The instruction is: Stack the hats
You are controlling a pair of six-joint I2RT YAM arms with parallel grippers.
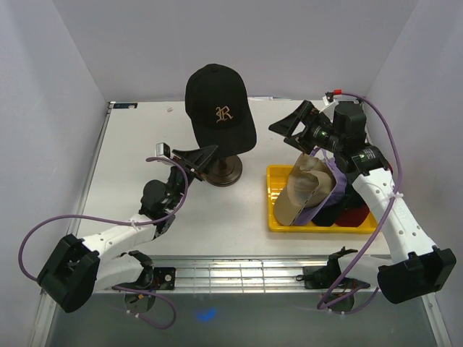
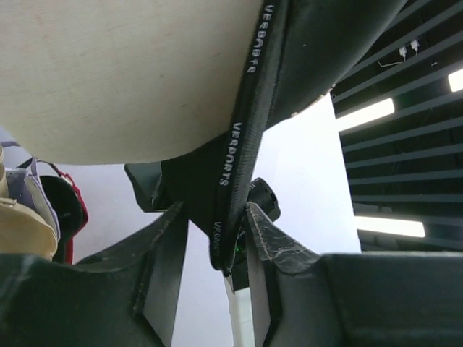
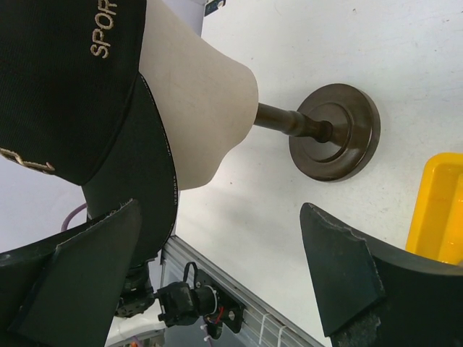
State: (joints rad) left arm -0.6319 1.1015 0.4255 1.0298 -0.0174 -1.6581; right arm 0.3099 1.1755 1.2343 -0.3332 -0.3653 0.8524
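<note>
The black cap (image 1: 219,108) with the gold letter is seated upright on the mannequin head (image 3: 195,108), towards the rear middle of the surface (image 1: 145,195). The first hat can thus be judged as placed. The others are heaped in the yellow tray (image 1: 278,223) on the right: a tan cap (image 1: 300,189) on top, a lavender cap (image 1: 318,208) under it, a dark cap (image 1: 334,214) and a red cap (image 1: 356,215) lower down. At least four hats therefore appear left to be stacked.

The lower edge of the black cap is straddled by the left gripper (image 2: 214,238). Its jaws stand a little apart, with light showing on one side of the lettered band, so no clamping is seen. The right gripper (image 3: 221,210) is spread wide and holds nothing. It is held above the tray's far end and pointed at the mannequin.

Room is limited by walls on three sides. The tray is set close to the right wall, and the right arm is folded over it, so lifts from the heap would best be taken upward. Bare surface is seen between the stand base (image 1: 226,170) and the tray, and more to the left of the stand — though part of that is taken up by the left arm. A metal rail (image 1: 231,273) runs along the near edge.
</note>
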